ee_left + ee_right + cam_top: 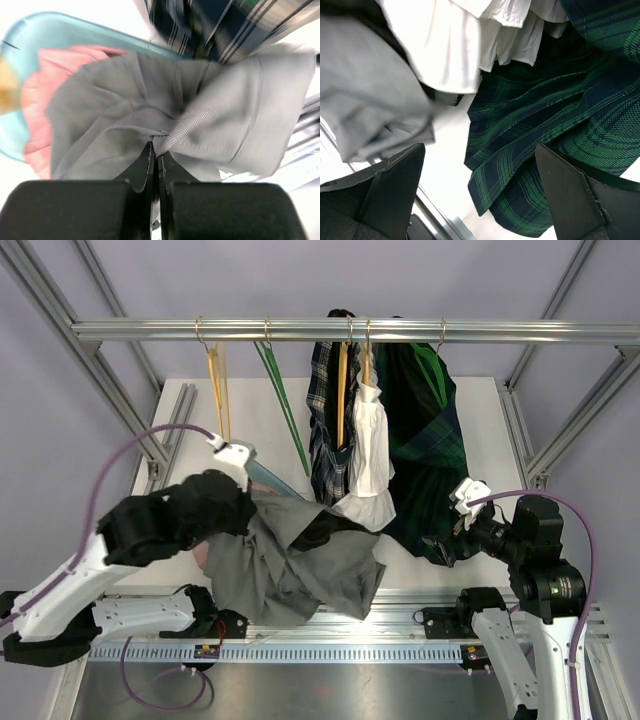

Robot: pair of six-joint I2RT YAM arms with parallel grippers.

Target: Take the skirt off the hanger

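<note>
The left claw is clenched on a gathered fold of the grey skirt, with its jaws pressed together and the cloth pinched at their tips. From that pinch the skirt fans out to the right. Its long axis runs along the near edge of the bench, from the near-left corner toward the middle. The pale blue bin lies just past the pinch on the far side, slanting toward the clothes hung from the rail. The cloth covers part of it. The skirt is already free of the hanger, held only by the left claw. The right claw is released and empty, well apart at the near-right edge, facing the green plaid skirt. The left arm is much the nearer.
</note>
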